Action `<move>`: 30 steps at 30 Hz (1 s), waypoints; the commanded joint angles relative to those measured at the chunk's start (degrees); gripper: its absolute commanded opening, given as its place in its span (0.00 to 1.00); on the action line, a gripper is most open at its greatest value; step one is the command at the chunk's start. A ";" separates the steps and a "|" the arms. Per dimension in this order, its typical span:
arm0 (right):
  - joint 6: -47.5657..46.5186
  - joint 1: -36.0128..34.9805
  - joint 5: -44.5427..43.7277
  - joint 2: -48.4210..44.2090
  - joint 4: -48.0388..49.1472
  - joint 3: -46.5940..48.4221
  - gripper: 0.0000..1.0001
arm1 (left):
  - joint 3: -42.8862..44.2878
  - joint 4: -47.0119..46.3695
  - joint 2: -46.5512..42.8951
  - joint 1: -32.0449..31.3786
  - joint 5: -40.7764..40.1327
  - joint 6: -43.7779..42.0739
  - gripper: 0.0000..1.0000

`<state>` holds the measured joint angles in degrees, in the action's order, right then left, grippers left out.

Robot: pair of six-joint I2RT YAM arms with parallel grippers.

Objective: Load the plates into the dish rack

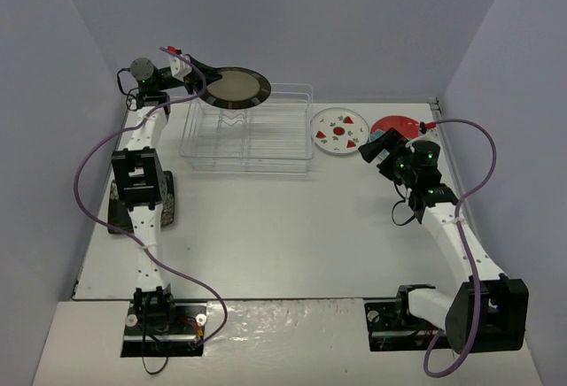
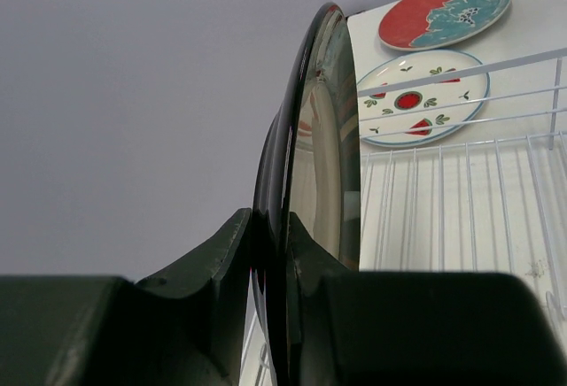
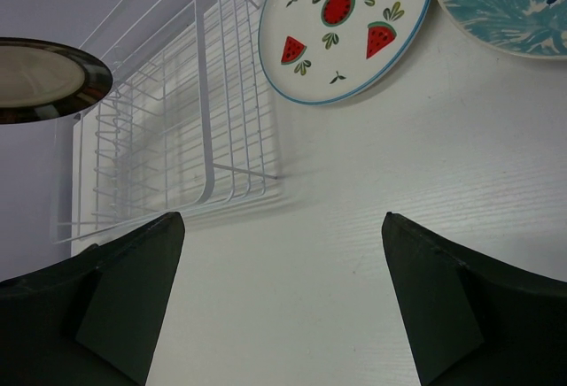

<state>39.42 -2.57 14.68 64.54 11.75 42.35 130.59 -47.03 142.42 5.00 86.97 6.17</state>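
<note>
Holding: the left gripper (image 1: 197,79) is pinched narrow on the rim of the black-rimmed plate (image 1: 236,88). In the left wrist view the rim sits wedged between the two fingers. This edge grip leaves most of the plate free to pass down between prongs.
Plate position: it is raised in the air over the far-left corner of the dish rack (image 1: 248,134), not touching the wires. Its beige face shows upward from above, but it is held closer to upright than flat. It is already on edge, about ready to go down.
Rack: it stands at the far middle of the table (image 1: 283,227), and I see no plate in it.
Right gripper (image 3: 282,220): the jaws are spread wide and hold nothing. It hovers over bare table near the white plate with red spots (image 1: 341,129), likely waiting its turn clear of the rack.
Waiting plates: the white plate lies flat just right of the rack, and the red-and-teal plate (image 1: 396,126) is close beside it. I cannot tell whether their rims touch.
Floral plate (image 1: 166,202): it lies flat at the table's left side, largely hidden beneath the left arm.
Progress: judged early, with one plate in hand and none loaded.
Risk: a glossy rim held by a pinch could slip while lowering.
</note>
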 commanded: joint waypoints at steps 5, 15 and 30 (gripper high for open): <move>0.45 -2.30 -1.56 4.29 3.19 5.70 0.91 | 4.62 -11.95 -0.55 2.21 6.68 2.62 0.00; 0.19 -3.20 -1.85 6.59 2.84 7.53 0.90 | 3.77 -12.09 2.15 2.10 6.86 2.53 0.00; -0.61 -3.32 -2.16 7.18 2.13 8.02 0.91 | -1.89 -20.13 1.21 1.91 5.53 8.15 0.49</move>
<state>39.34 -5.35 13.65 71.92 11.25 47.27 129.02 -59.33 149.80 7.14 85.70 12.75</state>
